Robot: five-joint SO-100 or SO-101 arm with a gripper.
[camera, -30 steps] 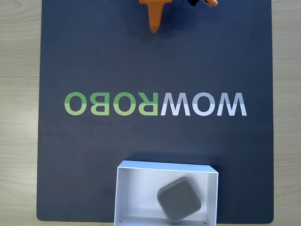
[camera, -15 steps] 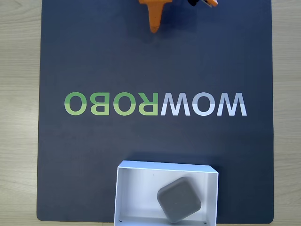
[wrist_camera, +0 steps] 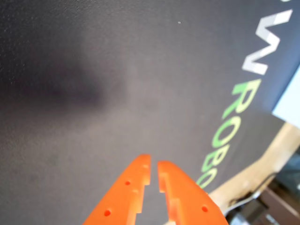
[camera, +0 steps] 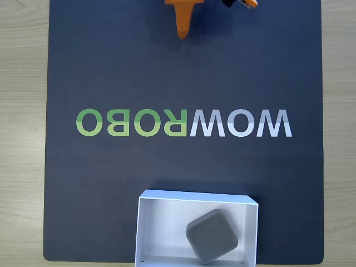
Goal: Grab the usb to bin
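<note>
The usb [camera: 212,235], a small grey rounded square, lies flat inside the bin [camera: 197,196], a shallow white box at the bottom edge of the fixed view. It rests toward the box's right half, turned a little askew. My orange gripper [camera: 182,34] points down from the top edge of that view, far from the box. In the wrist view the two orange fingers of the gripper [wrist_camera: 154,164] stand together with only a thin slit between them and hold nothing. Dark mat lies below them.
A dark mat [camera: 111,67] with the mirrored lettering WOWROBO [camera: 183,123] covers most of the light wooden table [camera: 22,111]. Another orange and black arm part [camera: 239,3] pokes in at the top edge.
</note>
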